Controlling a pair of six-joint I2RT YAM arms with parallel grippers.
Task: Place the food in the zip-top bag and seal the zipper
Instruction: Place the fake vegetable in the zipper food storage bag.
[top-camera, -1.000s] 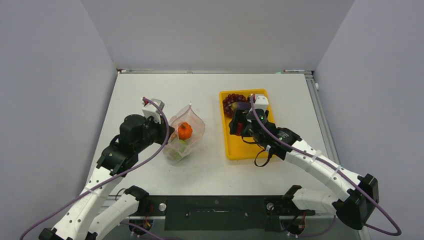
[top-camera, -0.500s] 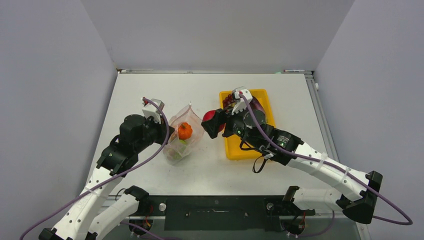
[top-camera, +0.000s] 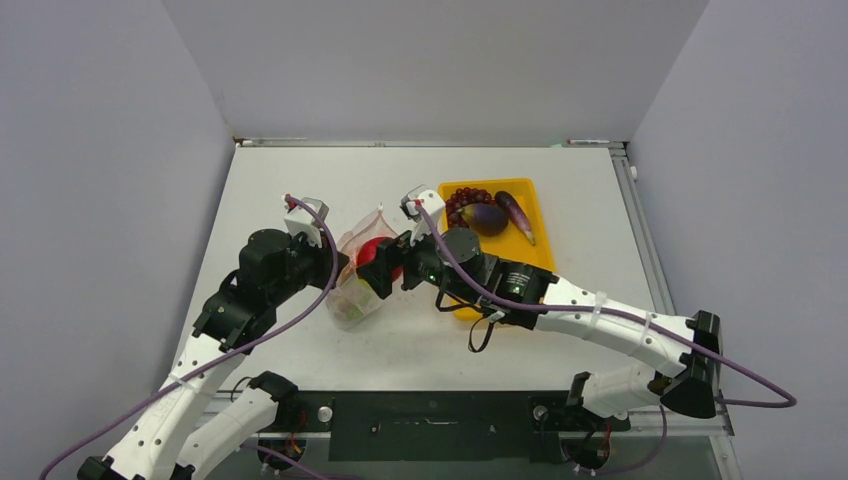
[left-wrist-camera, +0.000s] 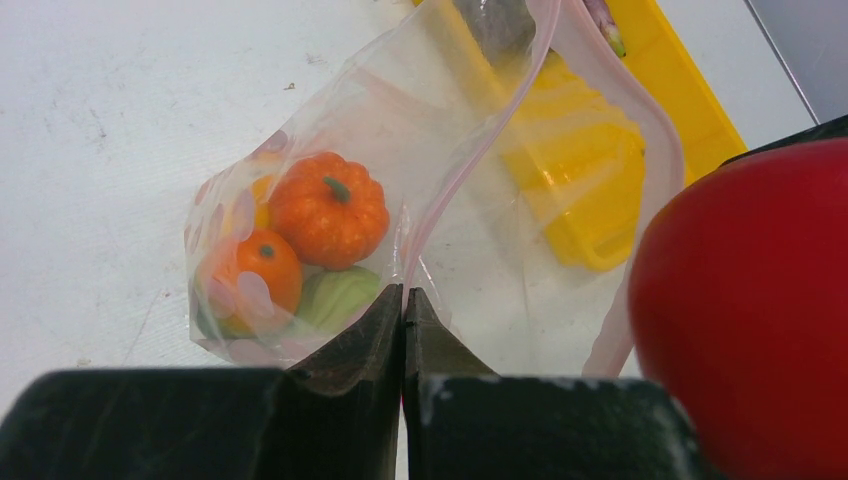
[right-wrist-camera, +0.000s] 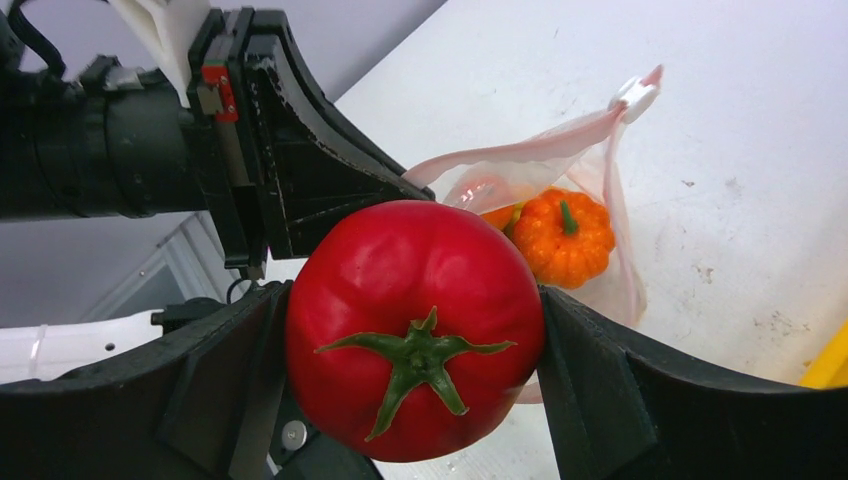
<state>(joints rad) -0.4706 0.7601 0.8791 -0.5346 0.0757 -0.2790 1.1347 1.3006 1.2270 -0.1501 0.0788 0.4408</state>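
- Tomato (right-wrist-camera: 415, 325) hangs right at the zip-top bag's (left-wrist-camera: 300, 130) mouth, squeezed between the wide-apart fingers of the right gripper (top-camera: 385, 268).
- Left gripper (left-wrist-camera: 403, 310) is pinched tight on the bag's edge by the zipper (left-wrist-camera: 476, 150).
- Pumpkin (left-wrist-camera: 328, 208) lies inside the bag on the desk (top-camera: 300, 180).

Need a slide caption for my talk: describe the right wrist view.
Right tool grips a red tomato at the open zip-top bag, an orange pumpkin inside.

Robotics laboratory test cell. A white table (top-camera: 350, 175) is enclosed at left, right and far sides by plain grey panels (top-camera: 100, 150); two cabled white-and-black arms (top-camera: 610, 325) are bolted to a black rail (top-camera: 430, 425) at its near edge.
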